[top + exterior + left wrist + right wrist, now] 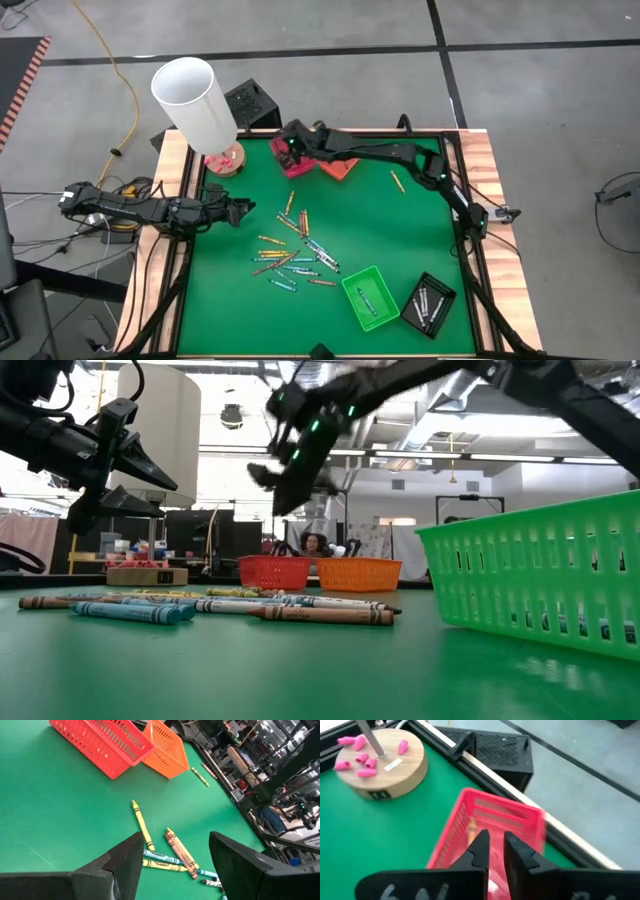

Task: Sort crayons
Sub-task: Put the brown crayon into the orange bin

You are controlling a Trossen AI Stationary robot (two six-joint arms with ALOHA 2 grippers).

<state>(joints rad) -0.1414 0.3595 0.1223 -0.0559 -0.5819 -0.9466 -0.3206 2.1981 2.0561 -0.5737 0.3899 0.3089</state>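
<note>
Several crayons [292,255] lie loose on the green mat at the table's middle; they also show in the left wrist view [172,849] and the low view [200,606]. One yellow crayon [397,181] lies apart near the far right. My right gripper [287,140] hangs above the red tray [520,817] at the far edge. Its fingers [482,845] are a narrow gap apart with nothing between them. A yellowish stick [471,832] lies inside that tray. My left gripper [243,210] is open and empty, raised above the mat left of the pile [175,845].
An orange tray [340,168] stands beside the red one. A green tray [370,297] and a black tray [428,303], both with crayons inside, stand at the near right. A white cylinder [195,100] and a wooden disc with pink bits [380,765] stand at the far left corner.
</note>
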